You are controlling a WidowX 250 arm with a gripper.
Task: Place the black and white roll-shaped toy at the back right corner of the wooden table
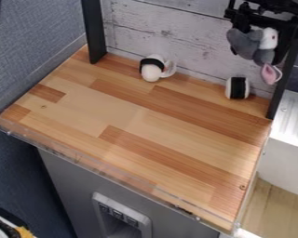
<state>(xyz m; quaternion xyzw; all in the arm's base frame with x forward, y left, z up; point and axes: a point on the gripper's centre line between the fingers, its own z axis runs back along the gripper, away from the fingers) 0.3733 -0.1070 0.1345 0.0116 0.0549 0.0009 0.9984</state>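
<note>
My claw [258,45] grips a grey-and-white plush toy [243,42] — slanting down rightward, pink end [271,74] lowest, seemingly above the black-banded white roll [237,88].

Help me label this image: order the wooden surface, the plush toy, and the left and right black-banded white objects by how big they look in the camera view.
1. Wooden surface
2. Gray-and-white plush toy
3. Left black-banded object
4. Right black-banded object
</note>
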